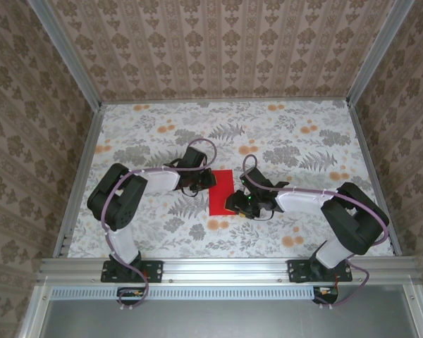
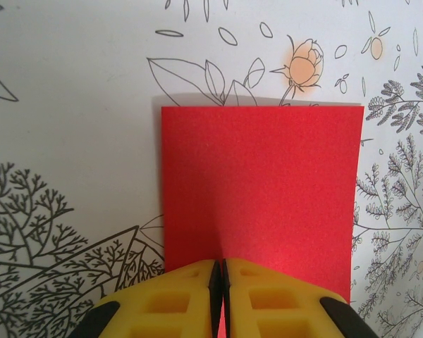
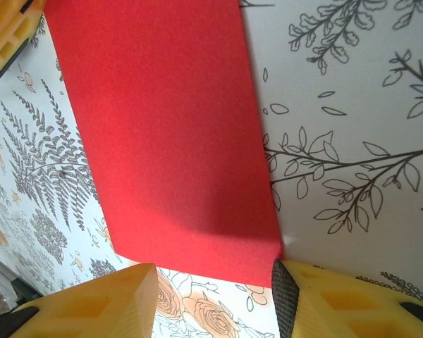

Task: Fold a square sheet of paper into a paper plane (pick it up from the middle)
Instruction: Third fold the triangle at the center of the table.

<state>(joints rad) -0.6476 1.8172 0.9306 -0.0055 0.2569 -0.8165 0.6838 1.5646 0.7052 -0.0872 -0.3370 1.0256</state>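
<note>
The square sheet of paper (image 1: 221, 191) lies on the flowered table as a bright red rectangle, taller than wide. My left gripper (image 1: 200, 182) is at its upper left edge. In the left wrist view the paper (image 2: 261, 183) stretches away from my left gripper (image 2: 221, 262), whose yellow fingers are shut together over its near edge; I cannot tell if they pinch any paper. My right gripper (image 1: 234, 203) is at the sheet's lower right side. Its jaws (image 3: 215, 271) stand open astride the paper's (image 3: 169, 141) near edge, the right pad (image 3: 283, 296) touching one corner.
Flowered table cloth (image 1: 282, 141) surrounds the paper on all sides. Patterned walls and metal rails (image 1: 81, 190) close in the table. A yellow finger of the left gripper (image 3: 7, 35) shows at the far end of the paper in the right wrist view.
</note>
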